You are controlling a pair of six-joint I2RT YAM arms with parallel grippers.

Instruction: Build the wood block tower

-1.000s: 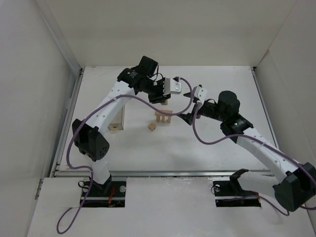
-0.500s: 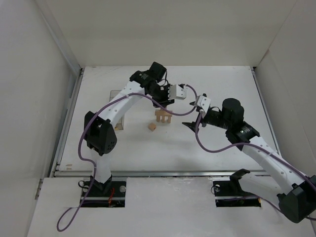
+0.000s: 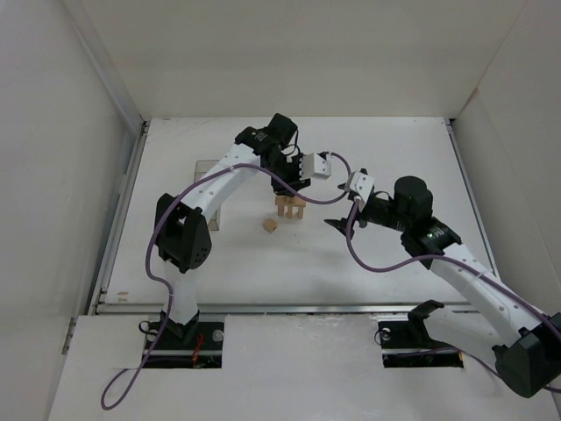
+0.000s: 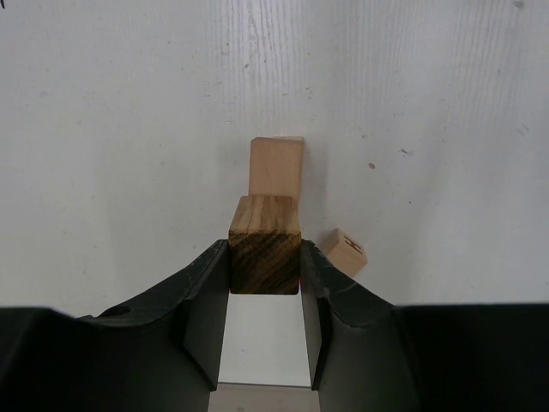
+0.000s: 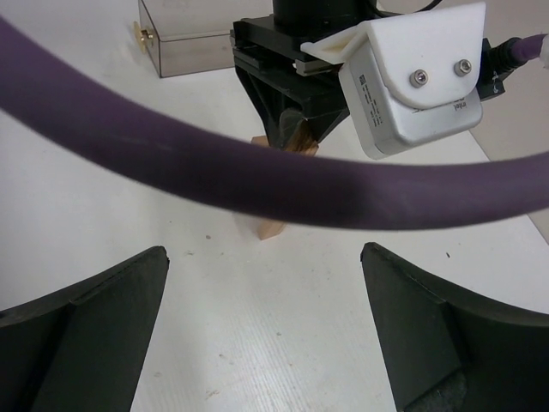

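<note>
My left gripper (image 4: 265, 257) is shut on a wood block (image 4: 265, 245), whose dark-grained end face shows between the fingers. Just beyond it lies a tan piece of the tower (image 4: 276, 166). From above, the left gripper (image 3: 294, 181) hangs over the tower (image 3: 290, 209); I cannot tell whether the held block touches it. A small loose cube (image 3: 271, 225) (image 4: 344, 251) lies on the table beside the tower. My right gripper (image 3: 337, 216) stands open to the right of the tower, nothing between its fingers. Its own view shows part of the tower (image 5: 270, 228) ahead of the right gripper (image 5: 264, 251).
A clear plastic box (image 5: 184, 34) stands left of the tower, mostly covered by the left arm from above. A purple cable (image 5: 257, 180) crosses the right wrist view and hides much of the tower. White walls enclose the table (image 3: 394, 158).
The left arm swung its elbow rightward and lowered the held block over the tower. The right gripper drew back a little to the right, still open.
</note>
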